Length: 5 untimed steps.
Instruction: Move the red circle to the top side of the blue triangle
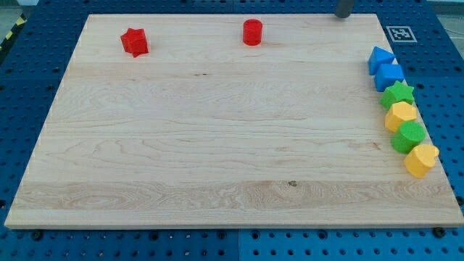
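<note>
- Near the view's top edge, at about 12 o'clock on the wooden board (pixel 217 145), stands the red circle (pixel 251 32); it is upright, a short cylinder, well apart from every other block.
- At about 11 o'clock lies the red star (pixel 134 41); it plays no part in the task.
- Along the board's right edge, from 2 o'clock to 4 o'clock, runs a touching column: blue triangle (pixel 380 58) uppermost, then a blue block (pixel 390 75) of unclear shape, green star (pixel 398 93), yellow block (pixel 400 114), green circle (pixel 409 136), yellow heart (pixel 421 159).
- At 1 o'clock a dark rod enters from the top edge; my tip (pixel 342 15) sits at the board's top border, between the red circle and the blue triangle, touching neither; there is no hand to open or close, only this rod end.
- Handling judgement: the red circle appears light, rigid and likely to slide easily on smooth wood; its round wall may let it roll off a push that is off-centre.
- Contact point: press its 9 o'clock face, on the centre line, to drive it toward 3 o'clock; the free spot at 12 o'clock of the blue triangle is narrow and close to the board's corner, so overshoot is the risk.
</note>
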### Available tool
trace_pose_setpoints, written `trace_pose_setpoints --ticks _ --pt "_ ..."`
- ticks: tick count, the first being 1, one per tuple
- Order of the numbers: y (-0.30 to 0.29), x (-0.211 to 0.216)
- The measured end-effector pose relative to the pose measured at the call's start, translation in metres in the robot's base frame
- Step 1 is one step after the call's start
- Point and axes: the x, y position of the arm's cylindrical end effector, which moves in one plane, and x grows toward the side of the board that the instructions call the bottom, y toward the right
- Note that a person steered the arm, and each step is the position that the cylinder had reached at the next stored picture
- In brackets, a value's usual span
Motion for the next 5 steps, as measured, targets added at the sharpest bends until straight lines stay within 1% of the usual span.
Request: trace_pose_setpoints --ticks 5 --pt "-0.0081 0.0002"
